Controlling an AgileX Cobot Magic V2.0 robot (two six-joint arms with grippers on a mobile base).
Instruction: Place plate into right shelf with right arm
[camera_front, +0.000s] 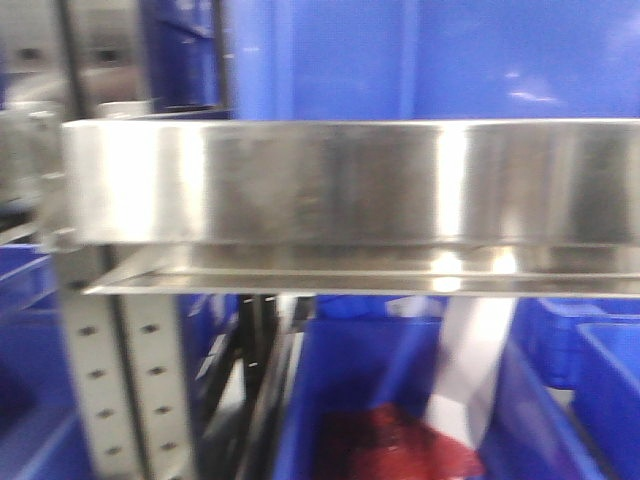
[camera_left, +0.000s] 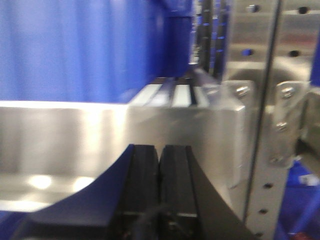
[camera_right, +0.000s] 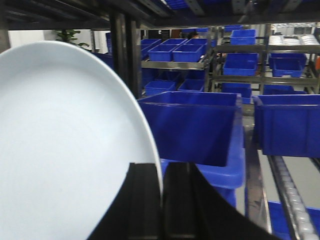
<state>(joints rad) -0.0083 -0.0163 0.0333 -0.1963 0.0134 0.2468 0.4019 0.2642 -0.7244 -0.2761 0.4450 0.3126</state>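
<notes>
A white plate (camera_right: 60, 145) fills the left of the right wrist view, held on edge. My right gripper (camera_right: 162, 172) is shut on the plate's rim, with a black finger on each side of it. Ahead of it stand blue bins (camera_right: 192, 125) on a steel shelf. My left gripper (camera_left: 159, 155) is shut and empty, close in front of a steel shelf beam (camera_left: 100, 135). In the front view the plate and both grippers are out of sight; a steel shelf beam (camera_front: 350, 185) crosses the frame.
A blue bin (camera_front: 430, 55) sits on the beam in the front view, with more blue bins (camera_front: 600, 360) below. A perforated steel upright (camera_left: 272, 150) stands right of my left gripper. Roller rails (camera_right: 295, 200) and further racks of blue bins (camera_right: 287, 122) lie ahead of the right gripper.
</notes>
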